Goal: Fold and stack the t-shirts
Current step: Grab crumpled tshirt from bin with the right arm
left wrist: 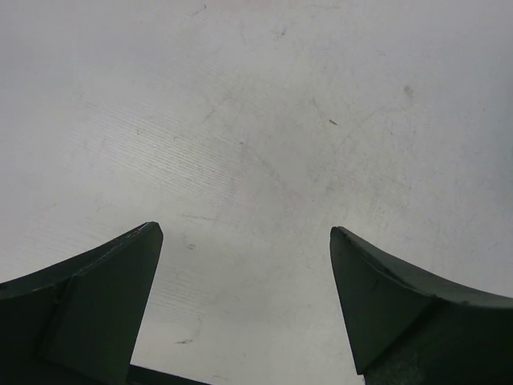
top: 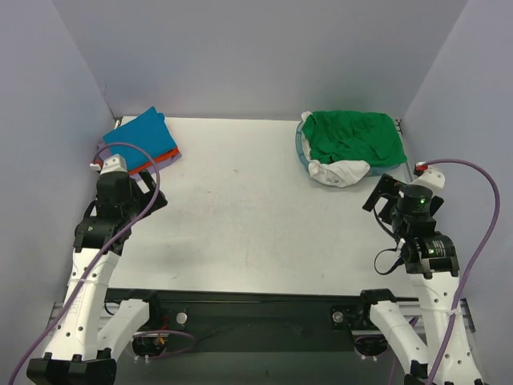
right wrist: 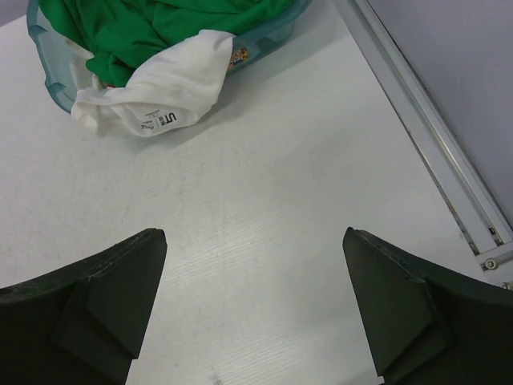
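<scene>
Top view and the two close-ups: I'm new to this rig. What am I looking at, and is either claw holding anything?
Two robot arms are bolted at the near edge of a white table. The overhead picture looks down from behind them. The other two come from wrist cameras, so the dark wedges at the bottom are each arm's own fingers. The left gripper and the right gripper are both open and hold nothing. Far left lies a folded blue shirt on top of an orange shirt. Far right, a translucent blue tub holds a crumpled green shirt, with a white shirt spilling over its rim.
</scene>
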Controlling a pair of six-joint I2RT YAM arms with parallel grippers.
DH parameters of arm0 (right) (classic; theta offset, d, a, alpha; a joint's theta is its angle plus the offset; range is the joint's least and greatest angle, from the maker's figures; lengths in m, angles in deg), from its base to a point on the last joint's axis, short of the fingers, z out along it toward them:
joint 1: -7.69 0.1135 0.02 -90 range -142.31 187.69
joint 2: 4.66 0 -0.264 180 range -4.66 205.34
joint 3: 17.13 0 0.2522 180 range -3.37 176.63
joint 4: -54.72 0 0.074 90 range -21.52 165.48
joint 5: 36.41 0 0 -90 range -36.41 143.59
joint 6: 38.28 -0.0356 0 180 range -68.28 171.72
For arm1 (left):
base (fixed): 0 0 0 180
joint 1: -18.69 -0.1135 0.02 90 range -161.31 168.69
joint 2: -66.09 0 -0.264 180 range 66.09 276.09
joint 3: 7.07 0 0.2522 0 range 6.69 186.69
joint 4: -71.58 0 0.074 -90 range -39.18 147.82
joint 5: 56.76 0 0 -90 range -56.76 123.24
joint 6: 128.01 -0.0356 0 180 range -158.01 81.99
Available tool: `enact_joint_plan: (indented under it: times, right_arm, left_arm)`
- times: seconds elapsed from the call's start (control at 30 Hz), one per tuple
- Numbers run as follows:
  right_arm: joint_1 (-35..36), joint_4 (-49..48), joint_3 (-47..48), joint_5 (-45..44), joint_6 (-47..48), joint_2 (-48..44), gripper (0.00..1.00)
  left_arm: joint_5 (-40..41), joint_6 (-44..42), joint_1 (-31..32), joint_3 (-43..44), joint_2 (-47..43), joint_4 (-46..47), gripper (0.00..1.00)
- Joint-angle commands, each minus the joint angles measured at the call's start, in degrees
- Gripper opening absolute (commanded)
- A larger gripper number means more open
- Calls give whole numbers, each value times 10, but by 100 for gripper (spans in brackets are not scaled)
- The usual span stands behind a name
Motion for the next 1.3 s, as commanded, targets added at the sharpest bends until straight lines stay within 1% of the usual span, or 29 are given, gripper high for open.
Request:
enact_joint_plan:
  times: [0.0,0.2,0.33,0.4,0.43,0.47,0.53,0.57,0.6,0.7,0.73,0.83,0.93,1.03,1.1,1.27]
  right_arm:
    - [-2,3,30,-1,5,8,100]
    - [-2,2,66,-2,18,20,100]
    - [-2,7,129,-9,29,84,100]
    - [-2,5,153,-7,44,135,100]
    - [-2,1,173,-8,49,157,100]
    - [-2,-1,188,-8,52,198,100]
    - [-3,-3,223,7,56,239,100]
    - [-3,-8,231,17,57,277,99]
    - [-3,-21,239,43,59,295,99]
    - [-4,-42,267,81,64,370,97]
    - [-4,-51,276,102,60,389,95]
    - [-4,-60,320,160,64,495,90]
    - [-2,-61,374,188,65,555,87]
    - [0,-61,422,192,65,631,86]
    - [3,-61,455,192,68,659,86]
    - [14,-56,500,181,77,737,86]
  left_arm:
    - [11,8,1,20,-10,10,97]
    - [29,-6,1,21,-9,5,97]
    - [27,18,-1,43,14,-9,97]
    - [7,24,-1,48,17,-12,97]
    - [2,32,-1,42,14,-12,97]
    - [-5,37,-1,37,11,-13,97]
    - [-11,45,-1,15,-4,-10,97]
    - [-16,46,-1,10,-8,-6,97]
    - [-17,48,-1,5,-13,-6,97]
    - [-16,48,-1,-1,-27,-15,97]
    - [-15,48,-1,-1,-32,-20,97]
    - [-13,44,-1,-1,-40,-32,97]
    - [-13,38,-1,0,-43,-46,97]
    - [-16,32,-1,-3,-45,-50,97]
    - [-15,36,-1,-7,-41,-49,97]
    - [-19,52,-1,-4,-27,-43,97]
